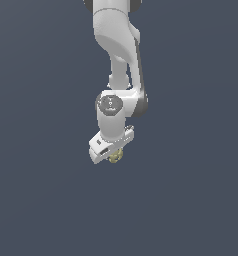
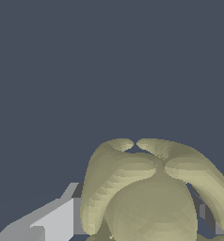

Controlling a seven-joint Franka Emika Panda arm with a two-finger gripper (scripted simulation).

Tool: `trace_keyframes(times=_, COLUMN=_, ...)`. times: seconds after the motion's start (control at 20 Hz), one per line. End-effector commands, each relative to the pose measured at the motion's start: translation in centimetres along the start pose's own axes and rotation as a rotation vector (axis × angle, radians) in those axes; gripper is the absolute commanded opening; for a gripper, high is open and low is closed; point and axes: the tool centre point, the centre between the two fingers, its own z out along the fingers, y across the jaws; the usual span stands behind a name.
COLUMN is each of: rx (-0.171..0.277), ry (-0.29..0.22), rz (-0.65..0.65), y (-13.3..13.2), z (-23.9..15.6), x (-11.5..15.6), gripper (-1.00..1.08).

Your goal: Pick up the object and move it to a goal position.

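The object (image 1: 116, 156) is a small, knobbly, pale yellow-olive lump showing just under the white hand of the arm in the exterior view. In the wrist view the object (image 2: 151, 188) fills the space between the two fingers, its rounded lobes bulging out past them. One grey finger (image 2: 57, 220) presses against one side of it, and the other finger (image 2: 204, 211) is mostly hidden behind a lobe on the opposite side. My gripper (image 1: 114, 158) is shut on the object. The fingertips themselves are hidden in the exterior view.
A plain dark grey-blue surface fills the background in both views. The white arm (image 1: 116, 45) comes down from the top middle of the exterior view. No goal marker or other object is in view.
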Motion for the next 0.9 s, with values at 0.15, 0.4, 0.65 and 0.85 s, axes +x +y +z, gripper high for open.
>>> trace_keyframes(times=0.15, rx=-0.001, ry=0.0, rz=0.0, y=-4.5, z=-2.2, x=-0.6, gripper=-1.0)
trace_keyframes(times=0.4, rx=-0.002, ry=0.0, rz=-0.001, y=-9.2, z=-4.4, x=-1.2, gripper=-1.0)
trace_keyframes(times=0.65, rx=-0.002, ry=-0.001, rz=-0.001, y=-13.6, z=-6.5, x=-1.7, gripper=-1.0)
trace_keyframes(times=0.85, rx=-0.002, ry=-0.001, rz=-0.001, y=-16.6, z=-8.0, x=-2.0, gripper=-1.0)
